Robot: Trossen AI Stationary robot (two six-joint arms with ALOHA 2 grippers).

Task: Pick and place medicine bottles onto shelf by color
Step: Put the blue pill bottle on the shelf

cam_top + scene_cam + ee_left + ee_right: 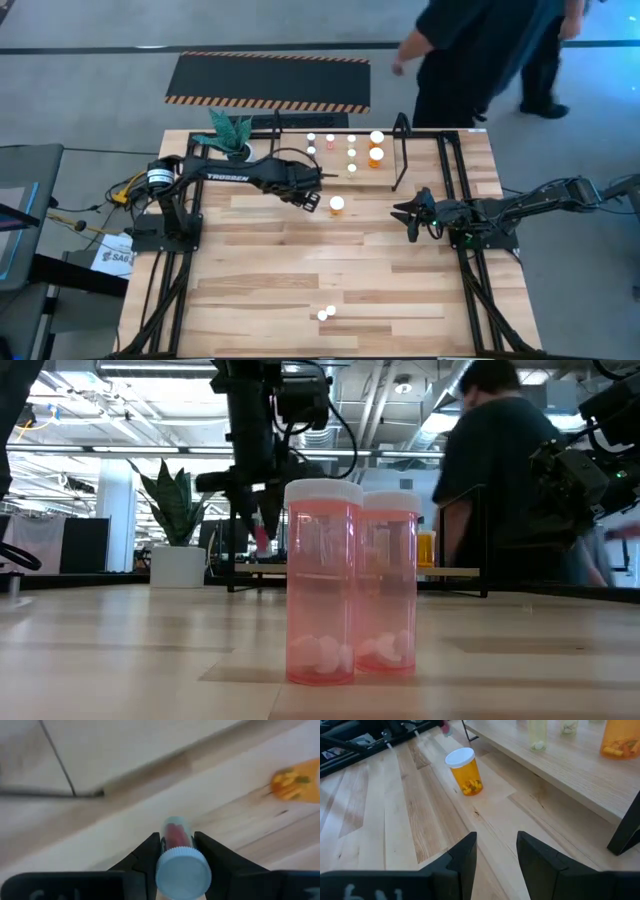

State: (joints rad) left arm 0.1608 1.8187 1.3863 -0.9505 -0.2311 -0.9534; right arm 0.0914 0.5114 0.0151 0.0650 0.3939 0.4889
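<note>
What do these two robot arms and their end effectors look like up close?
Both arms are dark, jointed tubes. The left arm carries white TROSSEN lettering, with orange and yellow cables at its base. The right arm looks alike. Each end effector, left and right, has two black, wedge-shaped fingers.

The table point(300, 260) is pale wood planks, smooth with a low sheen and visible grain. The shelf point(580, 775) has a board of the same light wood on thin matt black metal tubes. The pink bottles point(320, 595) are clear glossy plastic with smooth white plastic caps. The orange bottle point(465, 772) is translucent shiny plastic with a white cap. The left gripper point(176, 851) and right gripper point(496, 852) have matt black plastic-looking fingers. The mat point(268, 80) looks matt black, rubbery.
</note>
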